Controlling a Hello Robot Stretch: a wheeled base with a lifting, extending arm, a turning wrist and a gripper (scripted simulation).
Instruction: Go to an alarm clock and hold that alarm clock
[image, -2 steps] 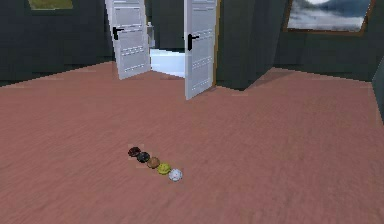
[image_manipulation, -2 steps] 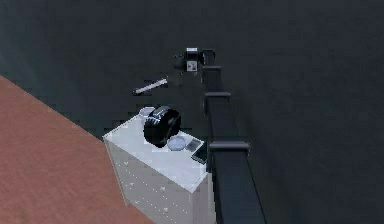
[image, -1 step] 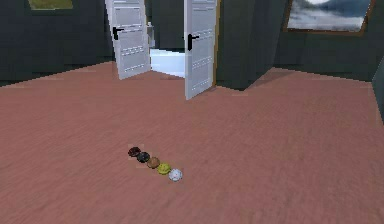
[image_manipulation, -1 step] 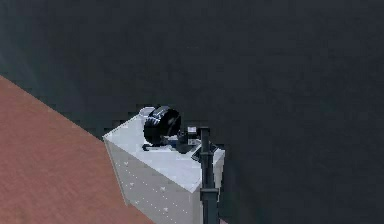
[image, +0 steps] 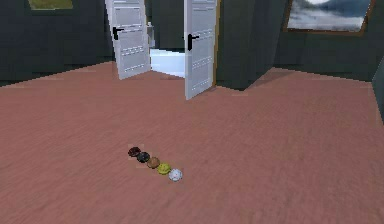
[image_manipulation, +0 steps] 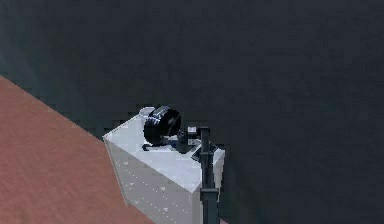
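Note:
In the arm side view a dark, round, black-rimmed thing with the shape of an alarm clock (image_manipulation: 160, 124) stands on top of a pale grey cabinet (image_manipulation: 150, 175) against a dark wall. The dark arm bar (image_manipulation: 207, 185) rises from the bottom edge to the cabinet's top. At its far end the gripper (image_manipulation: 183, 138) sits just right of the clock. Whether it touches the clock, or holds anything, I cannot tell, because the clock rests on the cabinet right at the fingers.
In the forward view, reddish-brown floor runs to two white doors (image: 128, 38) (image: 200, 48) standing ajar on a bright room (image: 168, 62). A row of several small round things (image: 155, 163) lies on the floor ahead. Framed pictures (image: 330, 14) hang on dark walls.

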